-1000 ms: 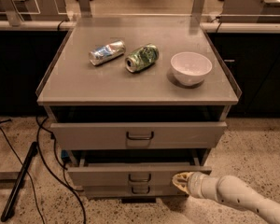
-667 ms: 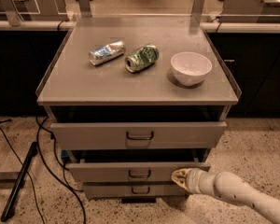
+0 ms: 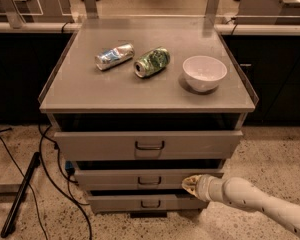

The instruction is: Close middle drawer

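Note:
The middle drawer (image 3: 120, 179) is a shallow grey front with a small dark loop handle (image 3: 149, 181), second of three in the grey cabinet (image 3: 145, 101). It stands only slightly out, a little behind the top drawer (image 3: 100, 145), which sticks out further. My gripper (image 3: 190, 185) comes in from the lower right on a white arm (image 3: 260, 204). Its tip rests against the right part of the middle drawer's front.
On the cabinet top lie a silver can (image 3: 114, 57), a green can (image 3: 151, 62) and a white bowl (image 3: 204, 73). The bottom drawer (image 3: 115, 203) sits below. Black cables (image 3: 50, 179) and a dark rod (image 3: 20, 196) lie on the floor at left.
The gripper has moved left and inward against the drawer front, and the middle drawer has slid in further toward the cabinet.

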Tool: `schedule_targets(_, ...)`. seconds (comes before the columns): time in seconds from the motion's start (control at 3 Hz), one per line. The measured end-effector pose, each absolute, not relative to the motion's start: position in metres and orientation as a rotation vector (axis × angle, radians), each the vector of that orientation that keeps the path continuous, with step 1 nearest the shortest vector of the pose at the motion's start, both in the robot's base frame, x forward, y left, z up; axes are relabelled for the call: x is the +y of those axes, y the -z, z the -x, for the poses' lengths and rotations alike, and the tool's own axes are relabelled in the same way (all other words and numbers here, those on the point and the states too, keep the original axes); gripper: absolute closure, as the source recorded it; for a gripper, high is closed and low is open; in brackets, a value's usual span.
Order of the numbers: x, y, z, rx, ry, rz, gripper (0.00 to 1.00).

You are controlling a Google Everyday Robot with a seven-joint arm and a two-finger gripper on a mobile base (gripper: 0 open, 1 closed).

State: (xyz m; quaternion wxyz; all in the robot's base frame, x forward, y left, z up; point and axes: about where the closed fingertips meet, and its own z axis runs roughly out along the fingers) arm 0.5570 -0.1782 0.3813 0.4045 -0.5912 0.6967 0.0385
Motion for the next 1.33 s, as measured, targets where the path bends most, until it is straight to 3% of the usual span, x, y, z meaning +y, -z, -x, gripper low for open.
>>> schedule_targets(0.67, -0.173, -0.385, -0.535, 1.837, -0.194, 1.583, 1.00)
schedule_targets(1.33, -0.201, -0.387, -0.426, 2.024, -0.570, 1.608, 1.00)
